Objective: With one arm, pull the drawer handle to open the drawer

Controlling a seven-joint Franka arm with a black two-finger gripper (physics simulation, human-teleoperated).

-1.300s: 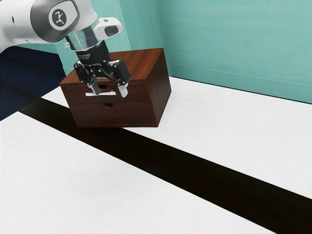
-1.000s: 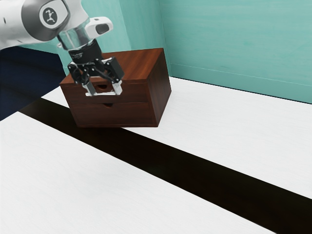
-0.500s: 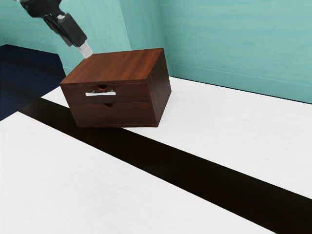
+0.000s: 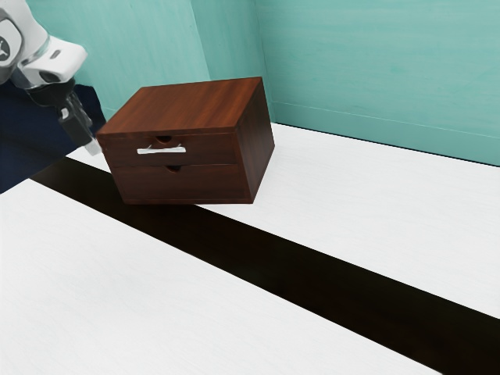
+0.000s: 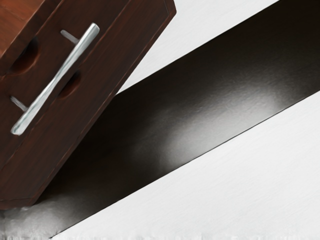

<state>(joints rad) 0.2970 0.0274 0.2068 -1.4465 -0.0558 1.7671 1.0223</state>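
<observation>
gripper (image 4: 87, 139) | jaws: state could not be told, seen edge-on | handle (image 4: 161, 148) lay apart from the jaws, past the box (image 4: 195, 105) corner, ungrasped | drawer (image 4: 207, 148) looked shut | risk: an approach from here could clip that corner and shove the box; jaws closing off-centre could slip off the bar on the pull

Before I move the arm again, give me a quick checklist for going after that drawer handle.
1. Drawer opened: not ok. The drawer front sits flush in the wooden cabinet.
2. Handle in sight: ok. The silver handle lies across the drawer front in the wrist view.
3. Gripper at the handle: not ok. The gripper hangs beside the cabinet, toward the exterior view's left, apart from the handle.
4. Cabinet standing upright on the table: ok.
</observation>
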